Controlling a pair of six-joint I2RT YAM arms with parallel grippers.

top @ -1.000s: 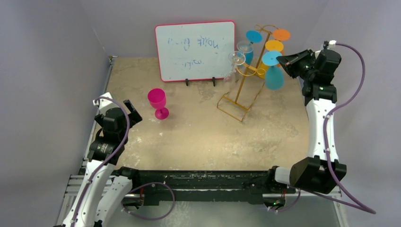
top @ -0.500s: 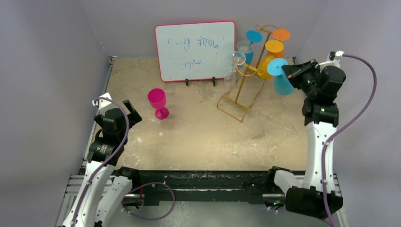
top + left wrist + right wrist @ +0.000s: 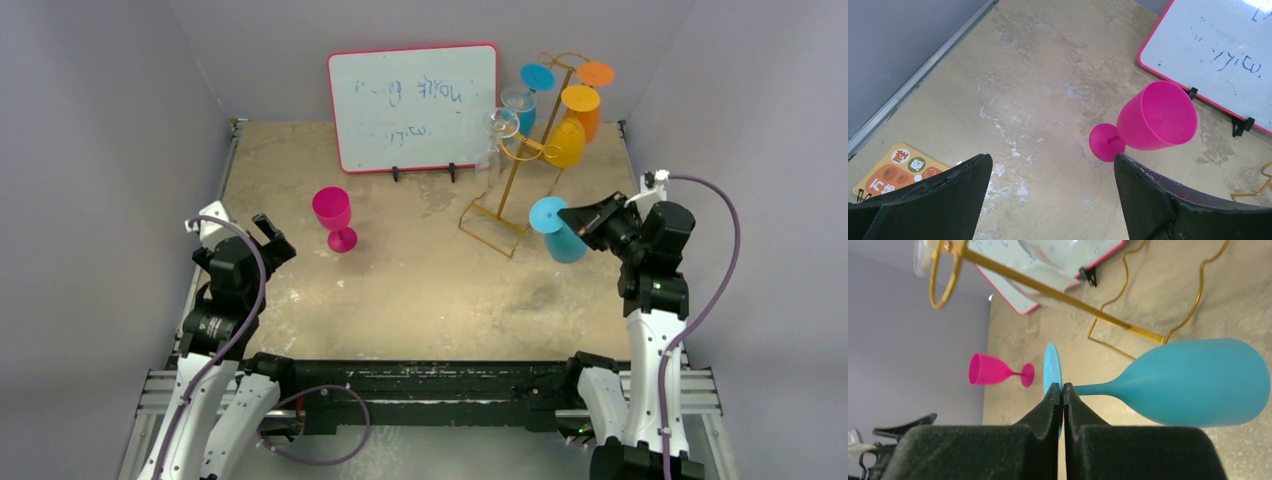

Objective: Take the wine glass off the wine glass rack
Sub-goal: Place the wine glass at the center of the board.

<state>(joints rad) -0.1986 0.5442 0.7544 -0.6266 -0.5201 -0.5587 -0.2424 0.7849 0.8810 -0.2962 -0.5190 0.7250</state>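
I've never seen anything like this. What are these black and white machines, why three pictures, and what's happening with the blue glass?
They are two robot arms bolted at the near edge of the table. One picture looks down from above; the other two come from cameras on each wrist. The right gripper is shut on the blue wine glass, pinching the edge of its foot, apart from the gold rack, where other glasses hang. The left gripper is open, holding nothing, near the pink glass, which stands upright on the table. A whiteboard stands at the back.
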